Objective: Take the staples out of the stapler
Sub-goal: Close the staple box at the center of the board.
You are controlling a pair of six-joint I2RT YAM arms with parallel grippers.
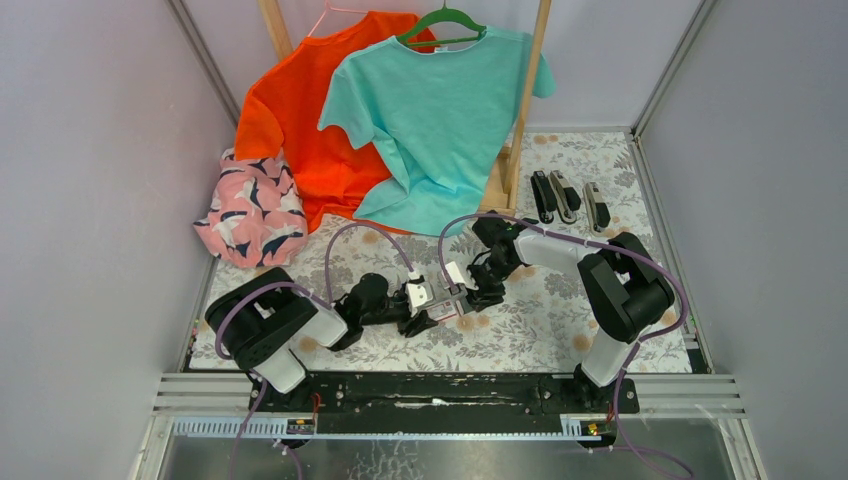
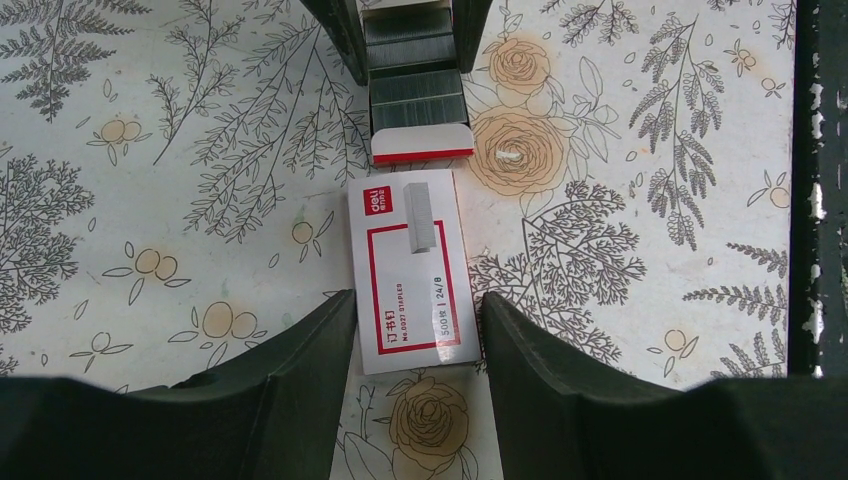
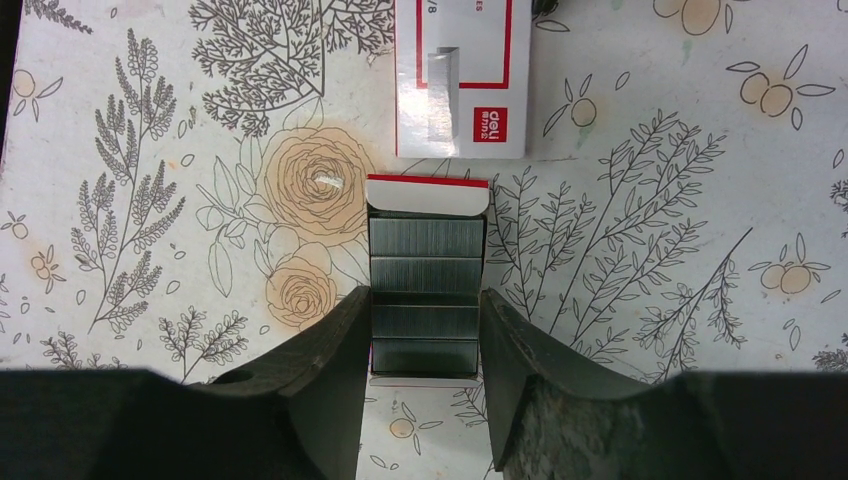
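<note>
Three staplers [image 1: 565,197] lie side by side at the back right of the table, far from both grippers. At the table's middle, my left gripper [image 2: 415,300] is part open around a white-and-red staple box sleeve [image 2: 408,265]. Facing it, my right gripper [image 3: 425,300] is shut on the box's inner tray [image 3: 428,195], which holds rows of silvery staples [image 3: 425,265]. The tray is pulled clear of the sleeve, with a small gap between them. From above, the left gripper [image 1: 425,308] and right gripper [image 1: 466,292] meet tip to tip.
An orange shirt [image 1: 300,130] and a teal shirt [image 1: 440,110] hang on a wooden rack at the back. A pink patterned cloth [image 1: 252,210] lies at the back left. The floral table cover [image 1: 520,330] runs to a black rail at the near edge.
</note>
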